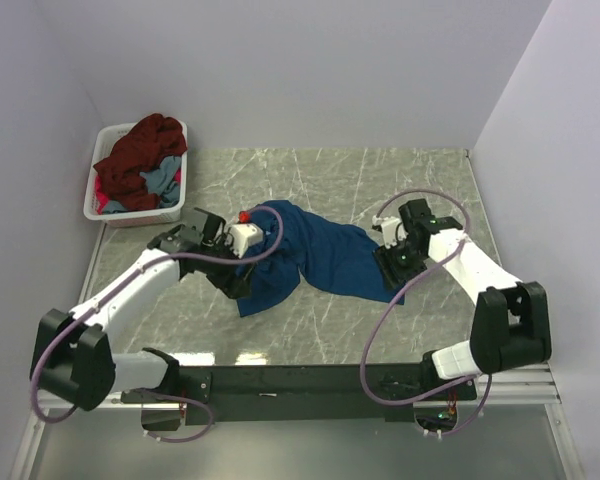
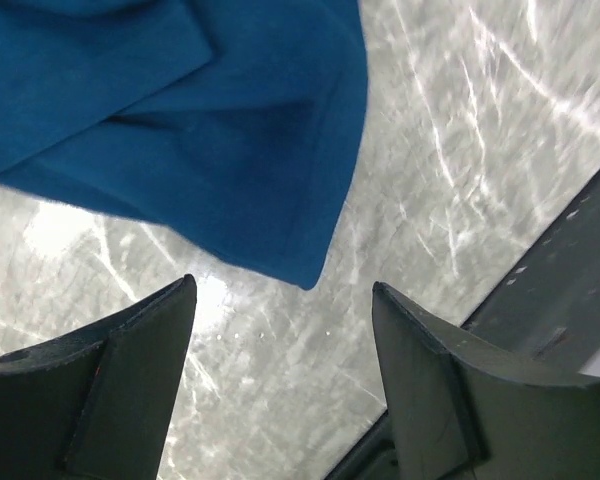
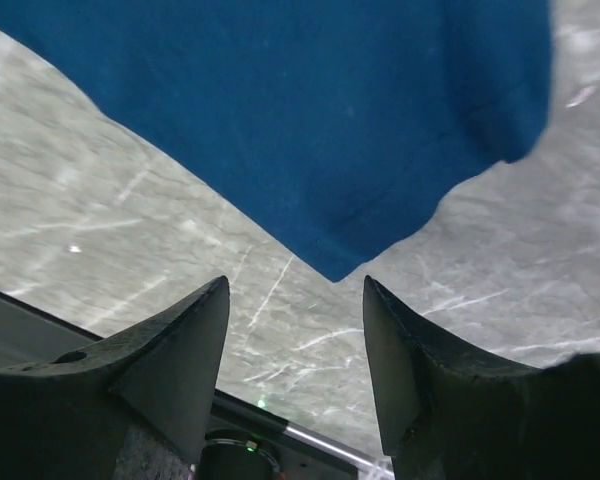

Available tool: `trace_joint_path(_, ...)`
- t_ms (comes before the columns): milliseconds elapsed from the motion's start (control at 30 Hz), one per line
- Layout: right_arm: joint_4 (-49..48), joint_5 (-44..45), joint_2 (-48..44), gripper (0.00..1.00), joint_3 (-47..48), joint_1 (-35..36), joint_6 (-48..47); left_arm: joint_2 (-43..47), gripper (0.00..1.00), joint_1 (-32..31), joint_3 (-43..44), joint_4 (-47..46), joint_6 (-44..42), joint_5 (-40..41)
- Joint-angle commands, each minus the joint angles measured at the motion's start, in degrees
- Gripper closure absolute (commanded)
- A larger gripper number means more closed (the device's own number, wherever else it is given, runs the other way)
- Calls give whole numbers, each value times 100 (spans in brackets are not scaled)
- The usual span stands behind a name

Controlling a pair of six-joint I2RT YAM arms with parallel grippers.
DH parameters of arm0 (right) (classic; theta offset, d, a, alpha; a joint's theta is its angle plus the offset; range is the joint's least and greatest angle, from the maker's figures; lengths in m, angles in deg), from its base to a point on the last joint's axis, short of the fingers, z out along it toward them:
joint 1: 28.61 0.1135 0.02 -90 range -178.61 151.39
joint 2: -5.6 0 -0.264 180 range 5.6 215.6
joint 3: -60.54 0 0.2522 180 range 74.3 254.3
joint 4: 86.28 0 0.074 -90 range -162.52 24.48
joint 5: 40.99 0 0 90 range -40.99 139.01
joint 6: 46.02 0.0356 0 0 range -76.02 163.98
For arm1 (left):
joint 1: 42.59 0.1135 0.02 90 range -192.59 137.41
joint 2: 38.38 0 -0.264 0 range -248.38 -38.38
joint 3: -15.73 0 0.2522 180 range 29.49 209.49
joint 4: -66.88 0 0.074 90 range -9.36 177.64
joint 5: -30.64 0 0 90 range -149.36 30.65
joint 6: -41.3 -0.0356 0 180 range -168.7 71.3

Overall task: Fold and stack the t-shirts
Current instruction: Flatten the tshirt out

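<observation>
Top and wrist views of a folding task at its opening step. A deep blue short-sleeved cloth t-shirt [image 1: 310, 255] lies rumpled and partly doubled over itself in the middle of the grey marbled surface [image 1: 320, 335], running from far left to near right between the two arms. The left hand [image 2: 283, 290] is spread wide and empty, low over the surface, with a pointed corner of the blue cloth just ahead of its fingers. The right hand [image 3: 295, 285] is only partly open and empty, facing another corner at the shirt's right end. A dark maroon cloth shirt [image 1: 140, 150] and a grey-blue garment [image 1: 162, 180] are heaped in the white plastic basket [image 1: 98, 200] at the far left, not yet folded. The fabric appears light, limp and non-slippery; it should drape and sag rather than hold a shape. The exposed corners or hem edges look like the best holds, pinched thinly against the hard surface, with care to catch a single layer where the cloth overlaps.
</observation>
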Motion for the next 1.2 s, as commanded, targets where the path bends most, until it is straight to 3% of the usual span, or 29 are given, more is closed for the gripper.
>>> trace_joint_path(0, -306, 415, 295, 37, -51, 227, -130, 222, 24, -512, -329, -480, -366, 670)
trace_joint_path(333, -729, 1022, 1104, 37, -95, 834, -69, -683, 26, -1489, -515, -1447, -339, 1936)
trace_joint_path(533, -887, 1320, 1561, 44, -218, 1019, -148, -1035, 41, -1700, -708, -1562, -541, 2358)
trace_joint_path(633, -975, 1330, 1676, 65, -271, 1011, -209, -1158, 56, -1709, -857, -1518, -620, 2455)
trace_joint_path(667, -992, 1330, 1685, 83, -280, 1011, -209, -1201, 71, -1709, -927, -1510, -621, 2464)
trace_joint_path(700, -993, 1452, 1668, 92, -280, 1002, -209, -1219, 80, -1692, -937, -1449, -638, 2456)
trace_joint_path(733, -975, 1453, 1633, 99, -271, 976, -227, -1202, 90, -1692, -954, -1431, -656, 2656)
trace_joint_path(767, -949, 1383, 1580, 100, -245, 932, -236, -1167, 100, -1683, -963, -1396, -673, 2779)
trace_joint_path(900, -572, 1015, 1115, 100, 157, 414, -359, -606, 100, -964, -691, -1097, -945, 2536)
trace_joint_path(1067, 79, 320, 727, 100, 1333, -966, -613, -209, 100, 265, 125, -447, -1683, 2263)
trace_joint_path(1167, 369, 65, 639, 100, 1941, -1616, -719, -209, 100, 601, 459, -227, -1991, 2218)
